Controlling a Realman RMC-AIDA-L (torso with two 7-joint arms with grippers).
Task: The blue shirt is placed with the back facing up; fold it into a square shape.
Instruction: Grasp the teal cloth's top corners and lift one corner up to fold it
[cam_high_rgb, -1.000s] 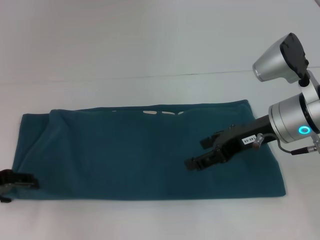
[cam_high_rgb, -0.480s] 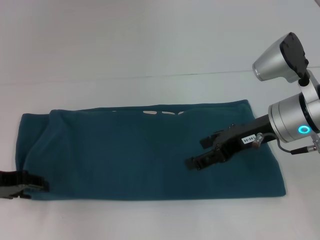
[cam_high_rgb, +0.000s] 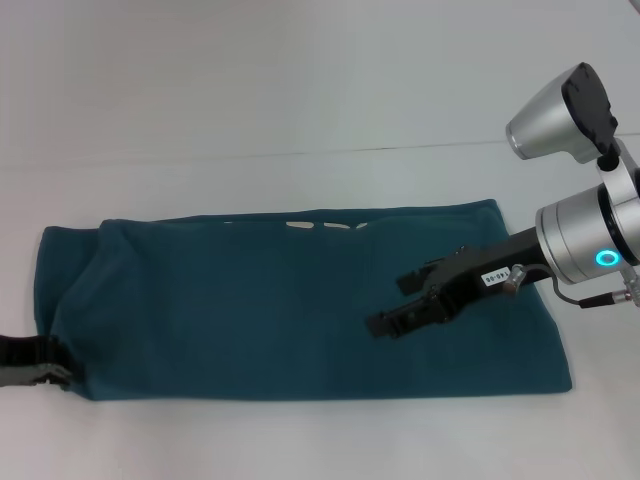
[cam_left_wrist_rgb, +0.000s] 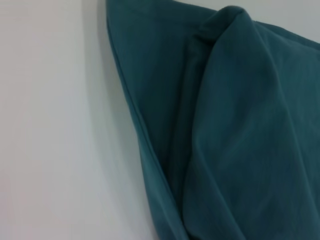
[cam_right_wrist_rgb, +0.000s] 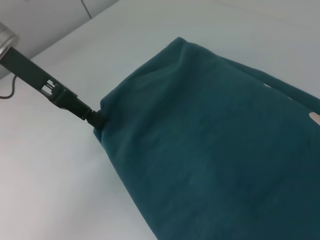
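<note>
Left gripper (cam_high_rgb: 52, 372): low at the near left corner of the blue shirt (cam_high_rgb: 250, 310), fingertips touching its edge. Right gripper (cam_high_rgb: 395, 305): above the shirt's right half, fingers spread apart, arm extended from the right.

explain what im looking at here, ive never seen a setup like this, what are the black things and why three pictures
This is a two-armed robot folding laundry. The wide picture comes from a camera on its head, looking down at a white table. Lying there is a large dark teal-blue knit T-shirt, already folded into a long band.

The black parts are the arms' end effectors. The right end effector hangs over the right half of the shirt with its fingers open, holding nothing. The left end effector is at the shirt's near left corner. In the right wrist picture its tip meets the cloth edge, but whether it has gripped the cloth I cannot tell.

The other two pictures come from cameras on each wrist. The left wrist one shows the shirt's layered folds close up; the right wrist one looks across the shirt toward the left arm.
</note>
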